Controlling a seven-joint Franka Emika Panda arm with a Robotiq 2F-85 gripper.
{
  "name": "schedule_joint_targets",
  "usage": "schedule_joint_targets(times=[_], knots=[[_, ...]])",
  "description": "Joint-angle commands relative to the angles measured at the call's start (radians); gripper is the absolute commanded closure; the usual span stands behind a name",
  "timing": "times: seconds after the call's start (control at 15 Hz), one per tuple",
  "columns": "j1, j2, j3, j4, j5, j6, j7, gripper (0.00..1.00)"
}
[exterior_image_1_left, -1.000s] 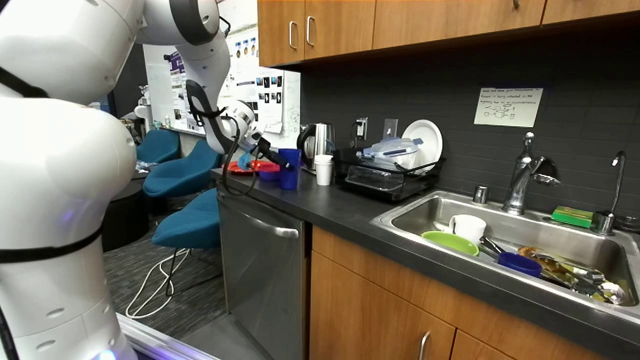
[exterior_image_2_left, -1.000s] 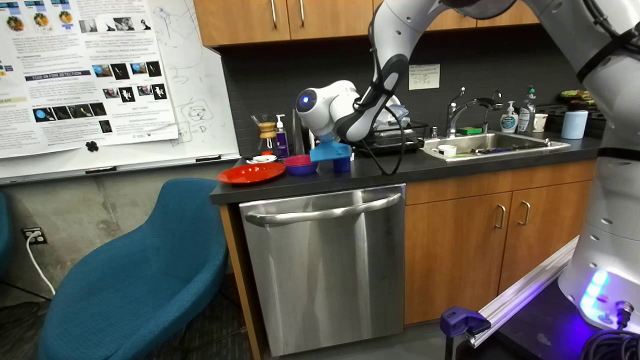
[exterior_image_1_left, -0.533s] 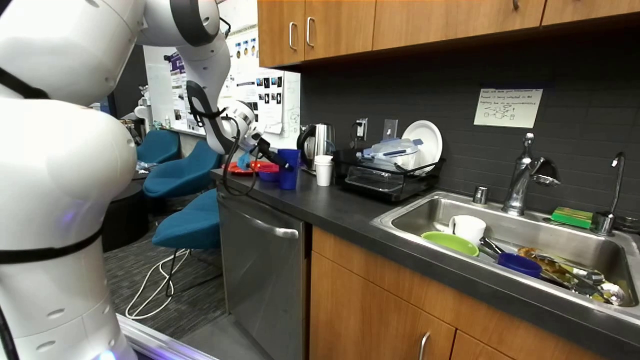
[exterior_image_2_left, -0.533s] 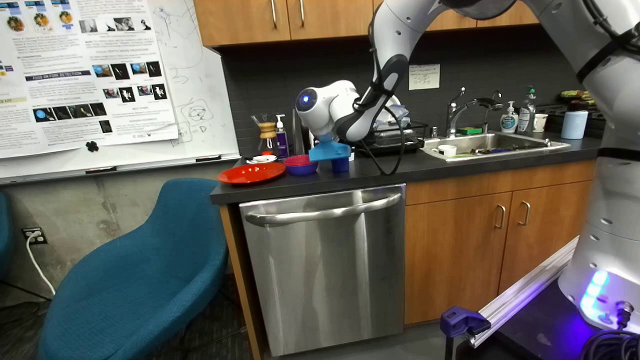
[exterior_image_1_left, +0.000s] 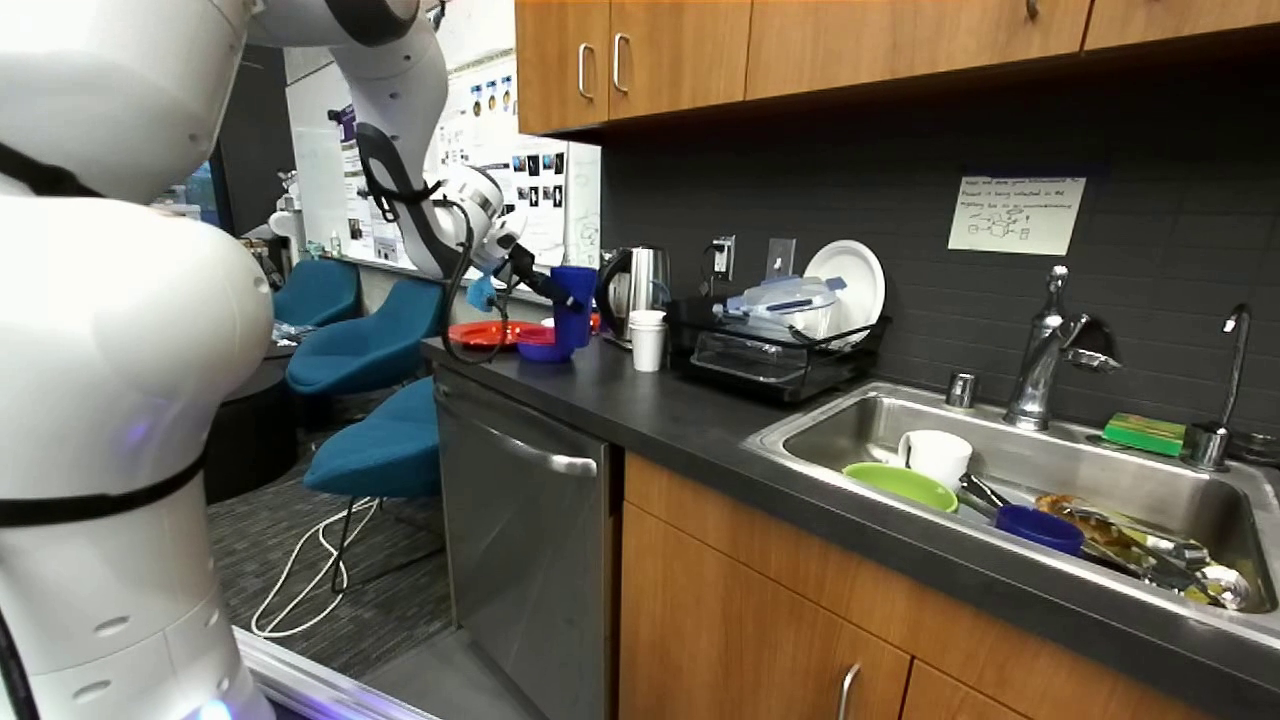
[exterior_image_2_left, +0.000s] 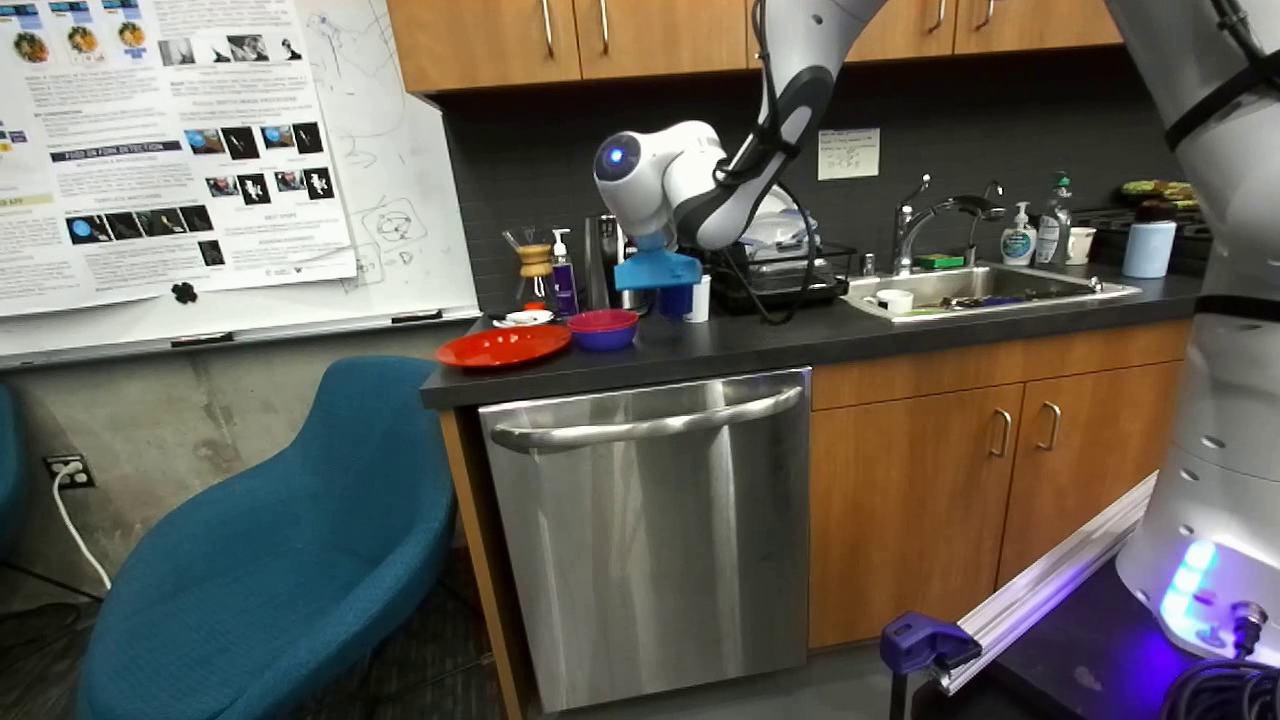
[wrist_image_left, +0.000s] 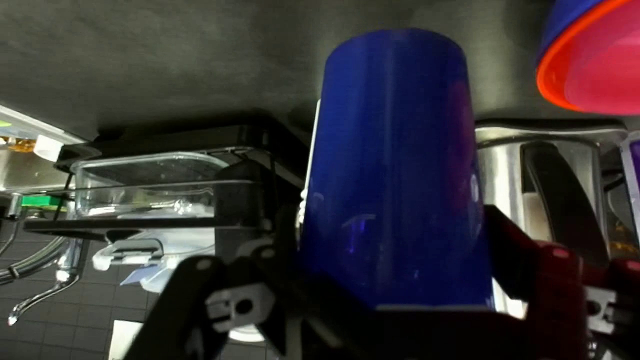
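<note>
1. Leftmost of the dishes in both exterior views, the red plate (exterior_image_2_left: 505, 346) is left unmoved on the counter (exterior_image_1_left: 680, 410).
2. Just beside it, the purple bowl (exterior_image_2_left: 603, 340) is likewise undisturbed; a pink bowl (exterior_image_2_left: 603, 319) is apparently nested inside.
3. Next, the blue cup (exterior_image_1_left: 573, 328) is grasped by the gripper (wrist_image_left: 390, 215), a finger closed on either side. Both are seen higher than half a second ago, and the cup now appears clear of the counter. Judged: its weight is borne by the grip alone, so any slip would let it drop.
4. To the right, the stacked white cups (exterior_image_2_left: 699, 300) are bared more fully by that rise in an exterior view.
5. Farther right, no shift is noted in the dish rack (exterior_image_1_left: 800, 388) or the sink (exterior_image_1_left: 850, 435).
6. Hard to make out: in an exterior view, most of the cup and the fingers are blocked by the blue covering (exterior_image_2_left: 657, 272).
7. In the wrist view, the cup's mouth is lost among dark, blurred fingers; contents cannot be told. The bowls are cut off at that view's right edge.
</note>
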Motion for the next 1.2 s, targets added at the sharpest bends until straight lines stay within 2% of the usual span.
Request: schedule_joint_targets(times=[0.0,0.27,0.47,0.8,1.13], knots=[[-0.002,-0.185,0.008,-0.133,0.000,-0.036,-0.020,0.40],[-0.017,-0.316,0.021,-0.162,0.044,-0.093,-0.103,0.40],[-0.025,-0.358,0.018,-0.110,0.082,-0.176,-0.186,0.40],[-0.047,-0.345,0.014,0.006,0.126,-0.295,-0.327,0.40],[-0.061,-0.300,0.018,0.134,0.220,-0.328,-0.499,0.40]])
